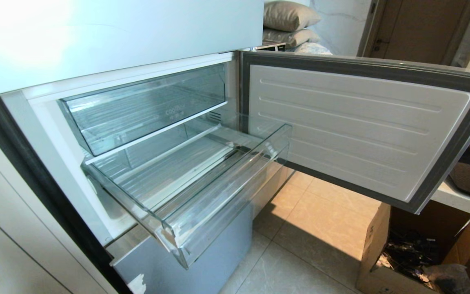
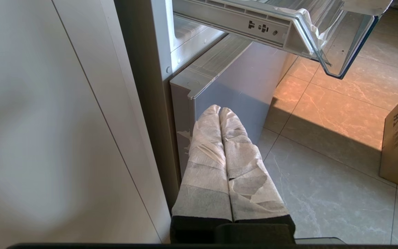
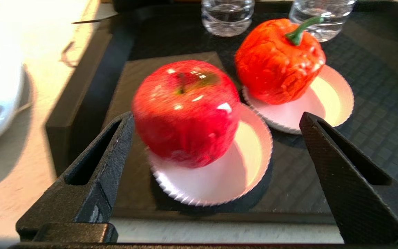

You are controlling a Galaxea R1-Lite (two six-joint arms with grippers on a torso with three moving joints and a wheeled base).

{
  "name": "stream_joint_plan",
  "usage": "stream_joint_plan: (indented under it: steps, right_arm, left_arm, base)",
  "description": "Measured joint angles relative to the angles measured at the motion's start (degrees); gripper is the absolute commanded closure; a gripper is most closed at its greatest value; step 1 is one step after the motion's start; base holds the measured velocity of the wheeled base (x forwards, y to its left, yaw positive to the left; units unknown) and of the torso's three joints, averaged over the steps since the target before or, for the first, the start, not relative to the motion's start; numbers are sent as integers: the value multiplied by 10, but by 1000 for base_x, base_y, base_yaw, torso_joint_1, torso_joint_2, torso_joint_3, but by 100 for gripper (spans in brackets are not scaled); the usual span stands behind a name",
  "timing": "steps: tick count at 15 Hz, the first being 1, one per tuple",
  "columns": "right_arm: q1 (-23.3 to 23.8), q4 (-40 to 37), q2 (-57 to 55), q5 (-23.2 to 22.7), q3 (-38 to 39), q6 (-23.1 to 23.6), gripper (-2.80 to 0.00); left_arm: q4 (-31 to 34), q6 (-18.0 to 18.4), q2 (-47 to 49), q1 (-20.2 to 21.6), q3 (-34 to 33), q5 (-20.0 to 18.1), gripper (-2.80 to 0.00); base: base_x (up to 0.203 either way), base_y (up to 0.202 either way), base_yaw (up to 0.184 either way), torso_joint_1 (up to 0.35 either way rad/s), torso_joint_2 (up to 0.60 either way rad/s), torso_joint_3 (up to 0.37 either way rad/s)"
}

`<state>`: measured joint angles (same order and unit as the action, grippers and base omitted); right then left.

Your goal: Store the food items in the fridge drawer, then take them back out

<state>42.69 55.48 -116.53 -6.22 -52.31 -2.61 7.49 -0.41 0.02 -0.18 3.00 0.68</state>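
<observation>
Fridge drawer (image 1: 202, 192) pulled well out of the open compartment; ribbed clear floor bare, no food inside. Taller-fronted clear drawer (image 1: 145, 106) above it, pushed in. Fridge door (image 1: 353, 122) swung wide to the right, white inner liner facing out. Cardboard box (image 1: 414, 249) on the tiled floor (image 1: 300, 228) beneath the door.

Right end effector (image 3: 216, 135) over a black tray (image 3: 375, 86) on the light counter (image 3: 19, 173), fingers (image 3: 109, 152) spread wide, gripping nothing. Red apple (image 3: 185, 110) between the two fingers, seated on a white fluted paper plate (image 3: 219, 180); contact between near finger and apple not resolvable. Orange-red bell pepper (image 3: 278, 62), wrinkled skin, green stem, on a second paper plate (image 3: 330, 97) just behind and beside the apple. Two clear bottle bases (image 3: 226, 15) at the tray's far edge.

Left end effector (image 2: 219, 110) parked low beside the fridge's lower grey front panel (image 2: 233, 83), cloth-wrapped fingers (image 2: 206, 145) pressed together, empty. Drawer underside visible overhead in that wrist view.
</observation>
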Motion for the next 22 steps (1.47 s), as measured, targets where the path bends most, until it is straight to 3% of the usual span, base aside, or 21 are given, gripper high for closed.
stream_joint_plan:
  steps: [3,13,22]
  right_arm:
    - [0,-1,-26,16,-29,2,-280]
    - [-21,-28,-72,7,-102,-1,-280]
    - [-46,-33,-83,16,-116,-4,-280]
  left_arm:
    - [0,0,0,0,0,0,0]
    - [0,0,0,0,0,0,0]
    - [0,0,0,0,0,0,0]
  base:
    - [0,0,0,0,0,0]
    - [0,0,0,0,0,0]
    - [0,0,0,0,0,0]
